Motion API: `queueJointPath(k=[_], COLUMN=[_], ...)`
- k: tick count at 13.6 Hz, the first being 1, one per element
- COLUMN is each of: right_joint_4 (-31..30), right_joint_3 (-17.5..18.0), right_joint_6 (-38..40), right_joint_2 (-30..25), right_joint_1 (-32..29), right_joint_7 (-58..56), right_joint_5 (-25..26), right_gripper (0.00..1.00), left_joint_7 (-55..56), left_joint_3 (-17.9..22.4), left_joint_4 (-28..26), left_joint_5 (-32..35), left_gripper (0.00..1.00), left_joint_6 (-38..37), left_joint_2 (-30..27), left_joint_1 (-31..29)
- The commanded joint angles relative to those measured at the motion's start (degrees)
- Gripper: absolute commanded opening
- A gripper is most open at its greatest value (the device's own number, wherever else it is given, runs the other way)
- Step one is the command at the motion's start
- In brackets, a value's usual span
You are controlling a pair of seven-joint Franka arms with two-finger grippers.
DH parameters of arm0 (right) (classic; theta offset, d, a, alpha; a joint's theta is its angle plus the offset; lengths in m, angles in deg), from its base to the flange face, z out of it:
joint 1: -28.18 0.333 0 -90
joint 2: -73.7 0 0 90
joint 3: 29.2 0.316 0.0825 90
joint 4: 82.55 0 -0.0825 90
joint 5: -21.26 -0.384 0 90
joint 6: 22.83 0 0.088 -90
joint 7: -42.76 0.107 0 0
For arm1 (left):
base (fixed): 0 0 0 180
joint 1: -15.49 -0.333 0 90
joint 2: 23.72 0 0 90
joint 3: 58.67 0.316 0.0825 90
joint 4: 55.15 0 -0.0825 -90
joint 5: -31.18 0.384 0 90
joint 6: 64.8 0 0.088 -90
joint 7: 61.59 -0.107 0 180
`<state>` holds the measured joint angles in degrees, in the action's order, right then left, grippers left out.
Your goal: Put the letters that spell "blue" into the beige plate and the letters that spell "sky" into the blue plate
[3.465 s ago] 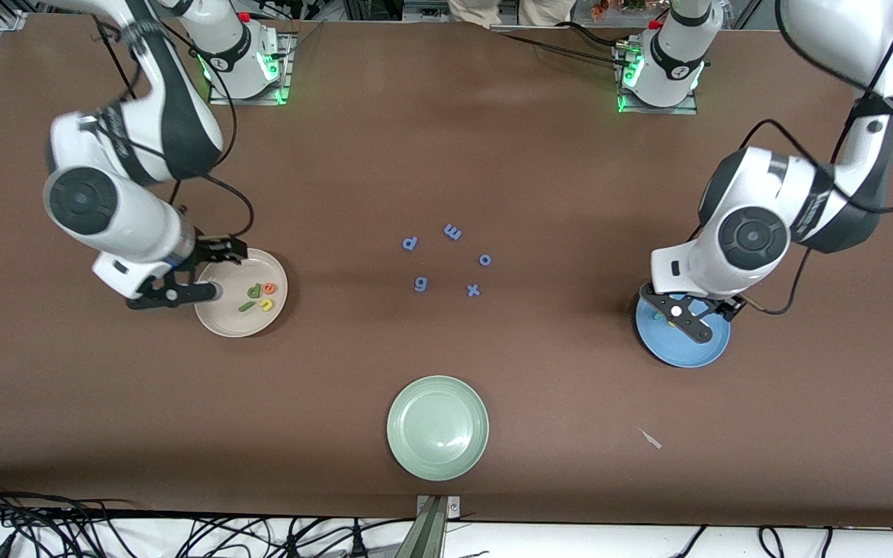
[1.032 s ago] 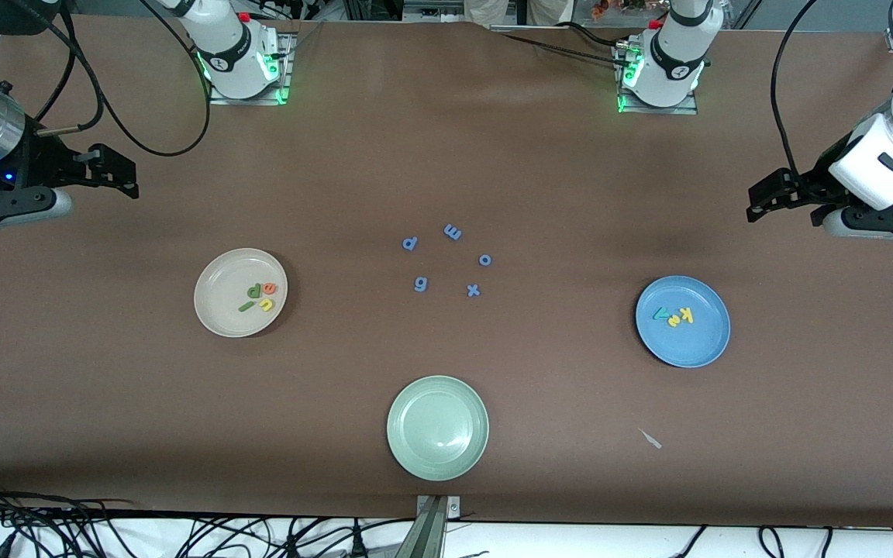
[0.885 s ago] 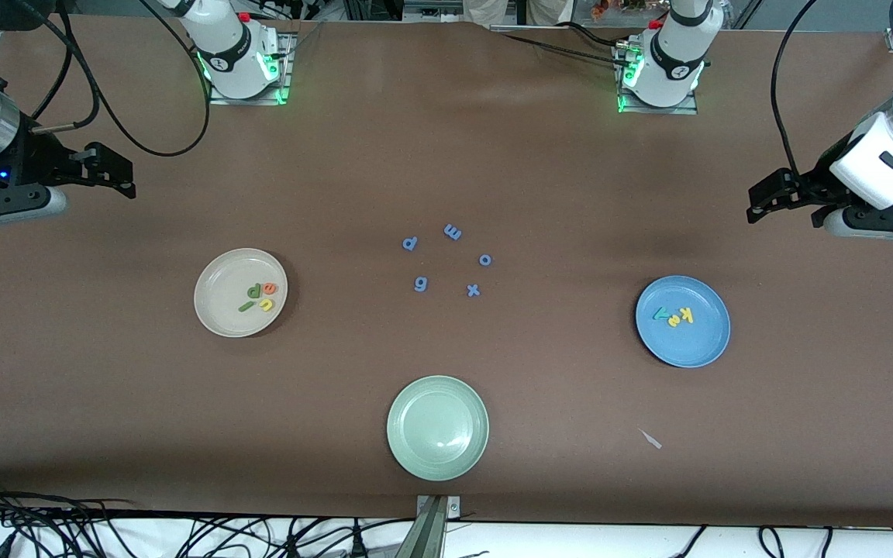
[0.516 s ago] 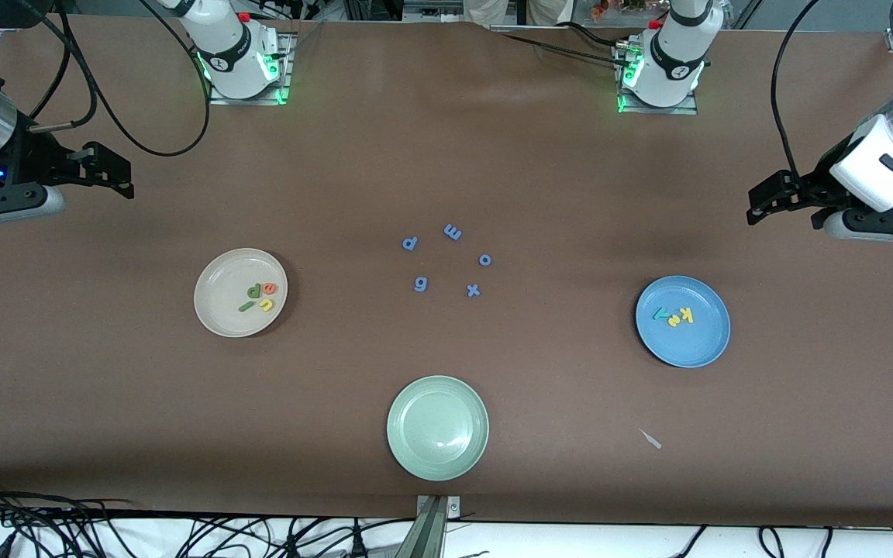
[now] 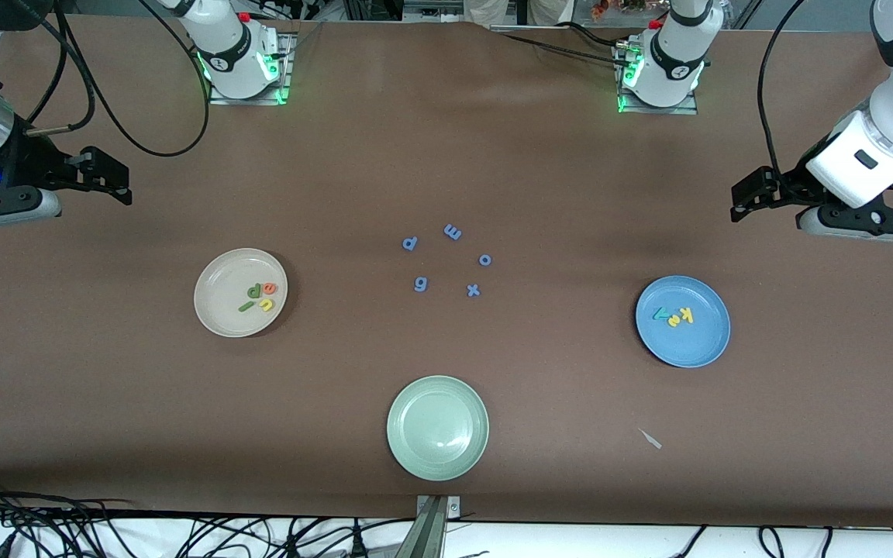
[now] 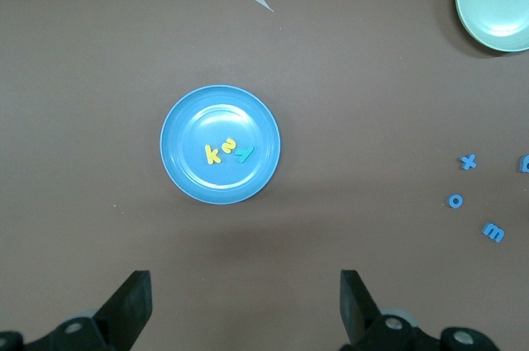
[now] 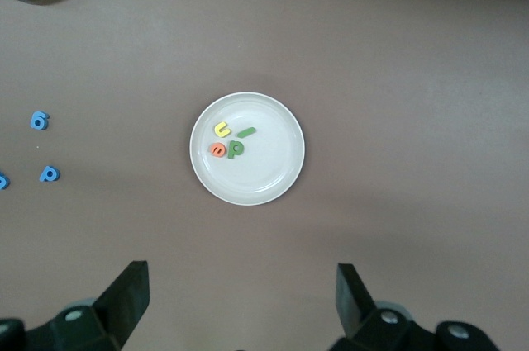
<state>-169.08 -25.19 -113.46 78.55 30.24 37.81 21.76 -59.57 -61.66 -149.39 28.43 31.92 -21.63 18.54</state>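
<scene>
Only five periwinkle letters point(image 5: 446, 260) and the pale green plate point(image 5: 437, 428) interrupt the table's middle.

Loose foam letters point(image 5: 446, 260): p, m, o, g, x

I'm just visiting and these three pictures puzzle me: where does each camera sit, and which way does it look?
Front view: high across the table, facing both arm bases; shows both arms, the left pincer and right pincer open, raised at the table's ends.
Left wrist view: on the left arm's wrist, looking down at the blue plate with its sky letters; its own fingertips show.
Right wrist view: likewise, down on the beige plate.
Shared: both wrist views catch the pale green plate.
</scene>
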Motion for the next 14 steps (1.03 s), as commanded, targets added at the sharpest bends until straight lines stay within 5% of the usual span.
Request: queueJointPath(k=[1, 14], right_joint_4=[1.10, 1.10], right_joint_3=[-0.40, -0.40], right_joint_6=[0.19, 0.28], right_joint_2=[0.34, 0.34], right_joint_1=[-0.30, -0.12], right_joint_7=[-0.41, -0.85], right_joint_5=[0.29, 0.38], right_gripper=[1.00, 1.00], left_joint_7=[0.45, 1.94], left_joint_3=[-0.08, 0.45], left_joint_4=[1.86, 2.13], left_joint_5=[1.44, 1.44], left_gripper=[1.00, 1.00], left_joint_6=[-1.27, -1.71], left_joint_2=[0.81, 0.81], left_joint_1=[-0.24, -1.12])
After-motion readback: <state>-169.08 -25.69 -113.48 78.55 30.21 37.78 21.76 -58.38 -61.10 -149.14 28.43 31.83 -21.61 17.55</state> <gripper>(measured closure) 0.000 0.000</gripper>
